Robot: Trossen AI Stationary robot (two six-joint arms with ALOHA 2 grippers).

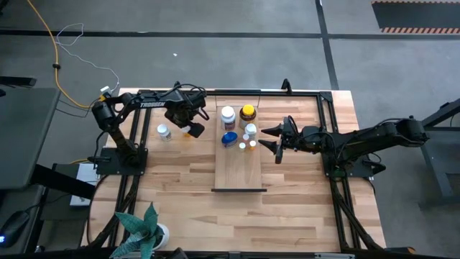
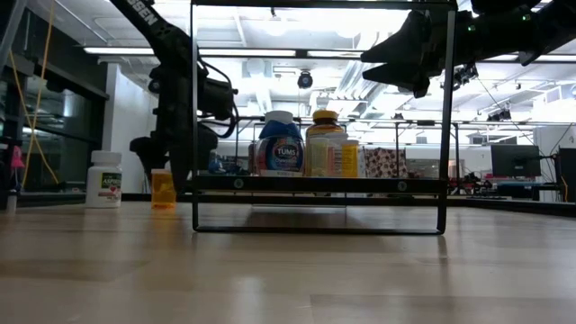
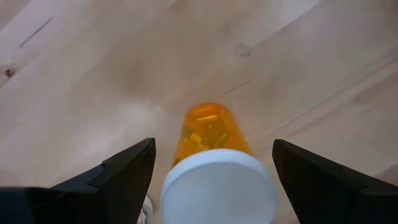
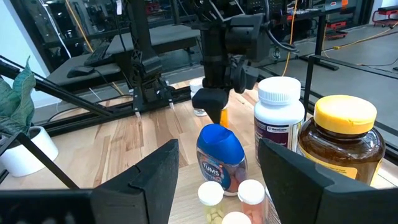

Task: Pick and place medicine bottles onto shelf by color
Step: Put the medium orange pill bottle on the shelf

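Left wrist view: left end effector (image 3: 211, 180) spread apart, straddling the orange bottle (image 3: 208, 134).

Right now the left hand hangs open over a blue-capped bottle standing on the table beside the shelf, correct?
Not quite: the left hand hangs open over an orange bottle with a white cap, as the left wrist view shows. The rest holds.

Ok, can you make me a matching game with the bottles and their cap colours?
Things:
1. big amber bottle
2. Tums bottle
3. small orange bottle between the left end effector's open fingers

Cap colours:
A. blue
B. white
C. yellow

Pairs: 1-C, 2-A, 3-B
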